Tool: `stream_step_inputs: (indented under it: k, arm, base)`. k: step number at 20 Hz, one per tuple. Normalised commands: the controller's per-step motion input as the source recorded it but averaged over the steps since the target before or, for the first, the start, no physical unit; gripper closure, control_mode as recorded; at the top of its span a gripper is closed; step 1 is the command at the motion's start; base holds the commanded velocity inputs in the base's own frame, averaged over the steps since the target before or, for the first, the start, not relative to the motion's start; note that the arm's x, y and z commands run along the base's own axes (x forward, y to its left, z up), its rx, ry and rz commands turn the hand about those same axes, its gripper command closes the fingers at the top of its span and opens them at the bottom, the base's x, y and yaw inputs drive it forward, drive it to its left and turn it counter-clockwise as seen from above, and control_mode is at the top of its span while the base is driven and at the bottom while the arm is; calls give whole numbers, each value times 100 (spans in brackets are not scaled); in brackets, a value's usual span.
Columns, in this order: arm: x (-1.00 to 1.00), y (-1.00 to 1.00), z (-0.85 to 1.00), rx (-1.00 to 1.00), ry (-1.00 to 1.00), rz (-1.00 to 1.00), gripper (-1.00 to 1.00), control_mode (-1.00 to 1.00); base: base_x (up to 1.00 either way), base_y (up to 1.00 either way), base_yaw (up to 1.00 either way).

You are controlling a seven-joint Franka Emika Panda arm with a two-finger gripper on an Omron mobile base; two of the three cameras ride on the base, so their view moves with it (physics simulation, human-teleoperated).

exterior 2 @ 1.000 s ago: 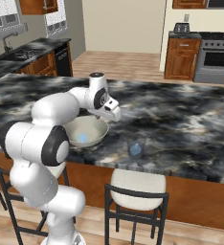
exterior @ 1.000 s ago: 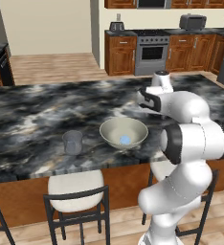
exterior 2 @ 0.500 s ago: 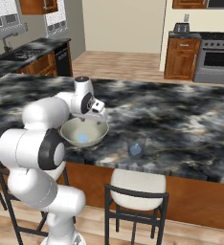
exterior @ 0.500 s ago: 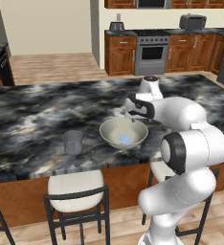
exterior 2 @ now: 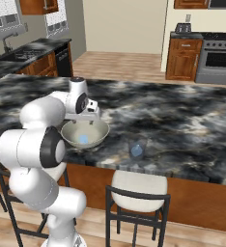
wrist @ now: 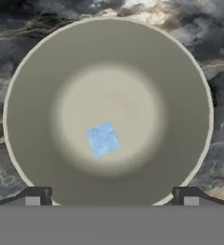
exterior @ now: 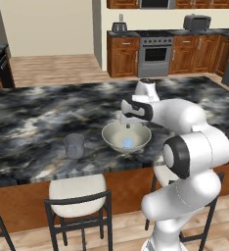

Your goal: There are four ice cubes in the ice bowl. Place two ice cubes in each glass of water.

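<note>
The ice bowl [exterior: 139,139] [exterior 2: 98,134] stands near the island counter's front edge and holds one pale blue ice cube [exterior: 128,143] [exterior 2: 83,140] [wrist: 103,139] near its middle. My gripper [exterior: 128,124] [exterior 2: 87,121] [wrist: 111,198] hangs straight above the bowl [wrist: 181,95], open, nothing between its fingertips [wrist: 35,196]. A glass of water [exterior: 74,145] [exterior 2: 137,148] stands on the counter beside the bowl, apart from it. A pale blue patch shows inside the glass in the right base view.
The dark marbled counter [exterior: 33,117] stretches wide around the bowl. Several stools [exterior: 77,193] [exterior 2: 136,185] stand below its front edge. Wooden cabinets and a stove [exterior: 155,54] line the far wall.
The arm has swung from beside the bowl to directly over it. The bowl and the glass have stayed put.
</note>
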Motion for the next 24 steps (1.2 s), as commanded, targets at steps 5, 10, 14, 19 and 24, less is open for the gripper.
stream_step_inputs:
  k: [5, 10, 14, 19, 24]
  arm:
    - [0, 29, -12, 0, 0, 15, -100, -100]
    - [2, 9, -27, 0, 0, 6, -100, -100]
    - [11, 0, -30, 0, 0, 0, -100, -100]
    - [12, 0, -28, 0, 0, 0, -100, -100]
    - [13, 0, -27, 0, 0, 1, -100, -100]
  base:
    - [0, 0, 0]
    - [0, 0, 0]
    - [0, 0, 0]
    - [0, 0, 0]
    - [0, 0, 0]
